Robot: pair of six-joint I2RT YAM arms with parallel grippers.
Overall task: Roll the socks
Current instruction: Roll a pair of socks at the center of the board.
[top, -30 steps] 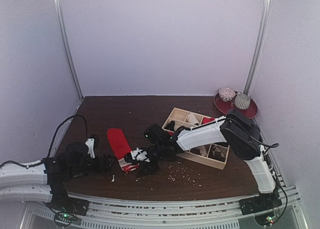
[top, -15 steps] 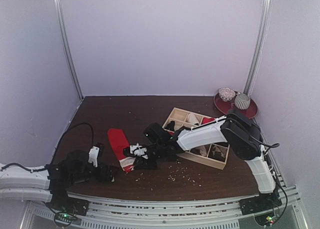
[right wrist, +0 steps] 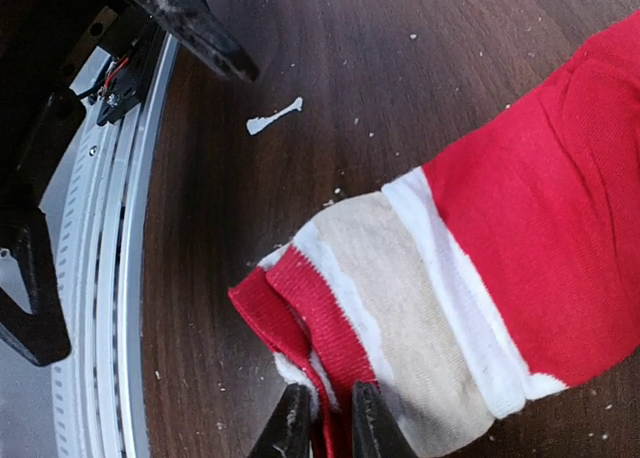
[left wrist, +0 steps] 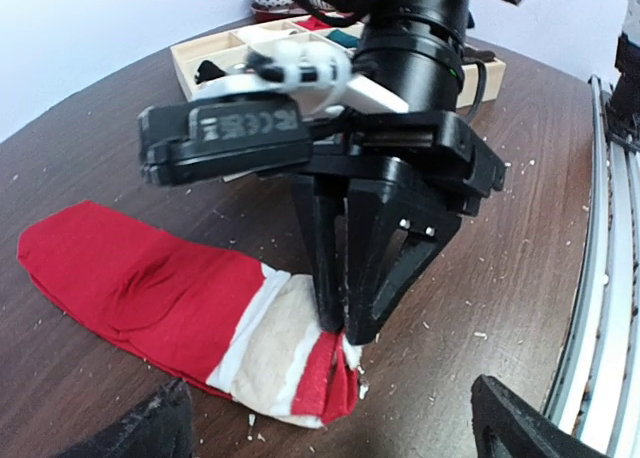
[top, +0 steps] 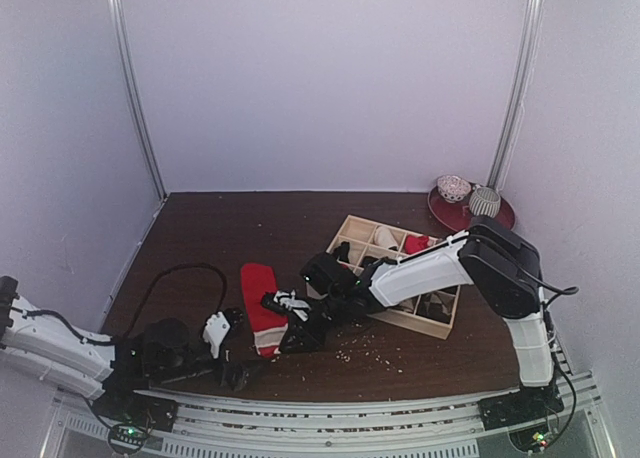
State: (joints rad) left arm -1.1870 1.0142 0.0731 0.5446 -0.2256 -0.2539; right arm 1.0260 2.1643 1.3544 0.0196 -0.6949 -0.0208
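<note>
My right tool (right wrist: 325,425) is pinched down narrow on the very edge of the striped cuff of the red sock (left wrist: 150,288), with a fold of the red band caught between its tips. My left tool (top: 238,348) hangs low just beside that cuff, spread wide and holding nothing. The sock lies flat on the counter (top: 220,228), toe pointing away from me and cuff toward the near rail, left of the wooden divided box (top: 440,323). I judge it to be light, limp cloth that will sag and drag rather than hold a shape, so a roll needs a tight first turn. I would start at the thicker cuff, which is the firmest part to grip, while something pins the toe end. Pale crumbs are scattered over the counter and could get caught in the roll. By my count there is one sock out on the counter. A bit of red cloth shows in one compartment of the box, but I cannot tell whether that is the second sock. At the far right corner stands one red plate (top: 500,221) with two round patterned things (top: 453,188) on it.
</note>
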